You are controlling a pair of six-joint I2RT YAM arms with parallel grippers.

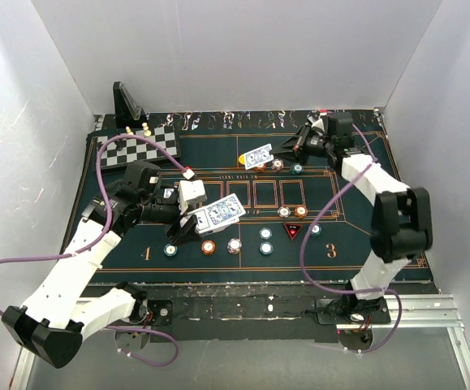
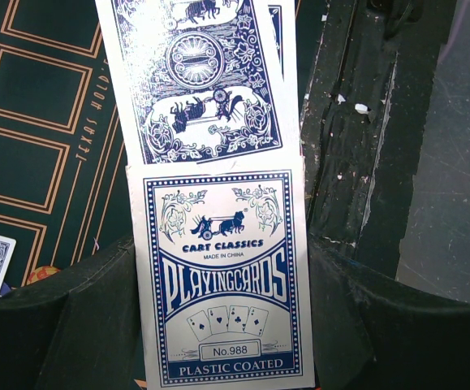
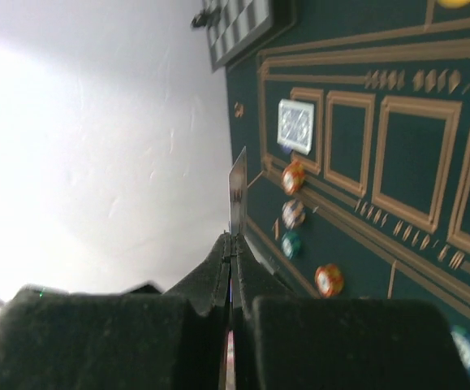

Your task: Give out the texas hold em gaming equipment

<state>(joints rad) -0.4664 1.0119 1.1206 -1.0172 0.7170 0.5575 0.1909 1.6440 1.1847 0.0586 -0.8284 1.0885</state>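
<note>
Centre: pack of cards [image 2: 222, 284] clamped in the left gripper [image 1: 196, 219]. Upper centre: one card [image 1: 259, 156] pinched in the right gripper [image 1: 275, 153]. Green mat [image 1: 218, 262] enclosed by white walls [image 1: 218, 49].

Take the triangle marker [image 1: 292, 231] as your reference: two chips [image 1: 283, 212] sit just behind it, a card pack [image 1: 218, 215] left of it, a single card [image 1: 259, 156] farther behind, the chessboard [image 1: 141, 148] far back-left on the mat [image 1: 340, 227].

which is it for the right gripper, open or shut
Shut: in the right wrist view the right gripper has its jaws pressed together on a thin playing card, seen edge-on.
</note>
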